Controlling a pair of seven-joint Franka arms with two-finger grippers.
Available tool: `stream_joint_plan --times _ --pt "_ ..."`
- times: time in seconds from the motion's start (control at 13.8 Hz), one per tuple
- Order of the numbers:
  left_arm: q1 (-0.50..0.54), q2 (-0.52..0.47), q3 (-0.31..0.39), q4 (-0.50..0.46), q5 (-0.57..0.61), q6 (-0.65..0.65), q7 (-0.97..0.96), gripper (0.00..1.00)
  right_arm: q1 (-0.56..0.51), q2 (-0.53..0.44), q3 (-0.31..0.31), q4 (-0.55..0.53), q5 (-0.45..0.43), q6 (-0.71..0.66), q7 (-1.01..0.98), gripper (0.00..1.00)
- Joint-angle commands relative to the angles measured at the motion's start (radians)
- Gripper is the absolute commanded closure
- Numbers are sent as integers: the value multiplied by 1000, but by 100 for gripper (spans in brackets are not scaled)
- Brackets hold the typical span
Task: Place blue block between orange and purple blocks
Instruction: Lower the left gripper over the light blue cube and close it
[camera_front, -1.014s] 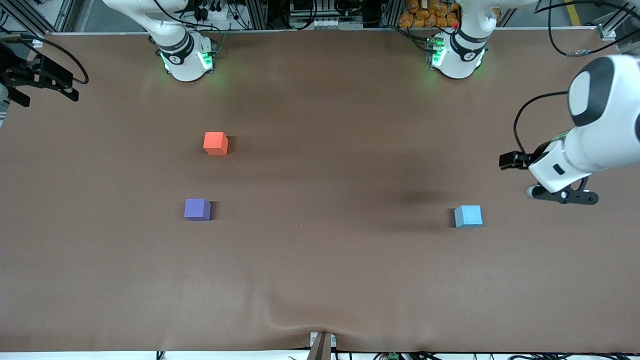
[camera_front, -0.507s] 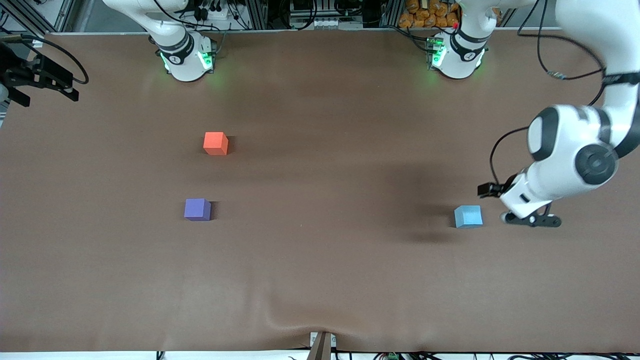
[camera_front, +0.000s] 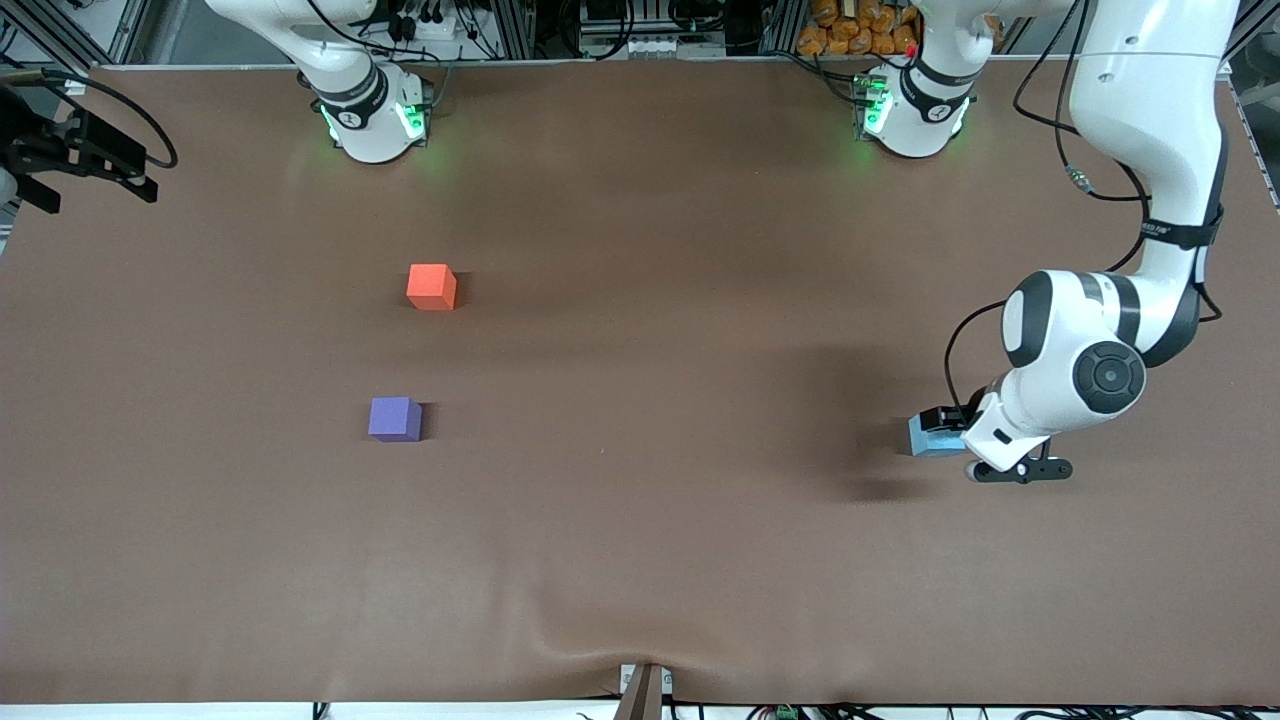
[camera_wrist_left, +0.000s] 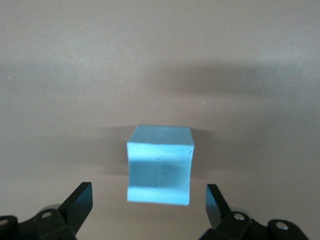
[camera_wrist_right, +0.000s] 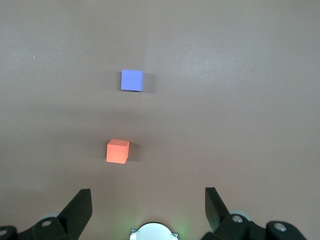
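The light blue block (camera_front: 926, 438) (camera_wrist_left: 160, 165) sits on the brown table toward the left arm's end. My left gripper (camera_front: 962, 446) (camera_wrist_left: 148, 193) hangs open right over it, partly covering it in the front view. Its dark fingers (camera_wrist_left: 79, 206) stand either side of the block's edge, clear of it. The orange block (camera_front: 432, 286) (camera_wrist_right: 118, 151) and the purple block (camera_front: 395, 418) (camera_wrist_right: 132, 80) sit apart toward the right arm's end, the purple one nearer the front camera. My right gripper (camera_wrist_right: 148, 198) waits high above the table, open and holding nothing.
The brown cloth on the table (camera_front: 640, 520) has a wrinkle (camera_front: 600, 640) at its front edge. The two arm bases (camera_front: 370, 115) (camera_front: 915, 110) glow green along the table's back edge. My black right gripper with a cable (camera_front: 75, 155) juts in at the right arm's end.
My left arm has swung in from the left arm's end of the table and come down over the blue block. The three blocks and the right arm have not moved.
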Motion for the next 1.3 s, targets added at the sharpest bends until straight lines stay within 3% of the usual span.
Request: stream_joint_plan --times 0.0,0.36,0.8,0.94,1.01,1.23 --pt "-6 33 -2 11 -36 39 -8 0 -8 -5 7 1 -10 -9 15 0" --pt "-20 113 0 17 30 73 1 0 -9 -5 5 1 -2 -9 15 0" --pt "-21 141 1 26 32 125 3 0 -9 -5 7 1 -2 -9 15 0" --pt "-23 141 1 20 32 125 3 33 -9 -5 7 1 -2 -9 15 0" --pt "-23 141 1 18 32 120 3 43 -9 -5 7 1 -2 -9 15 0" --pt "-13 129 1 20 32 114 7 46 -9 -5 7 1 -2 -9 15 0"
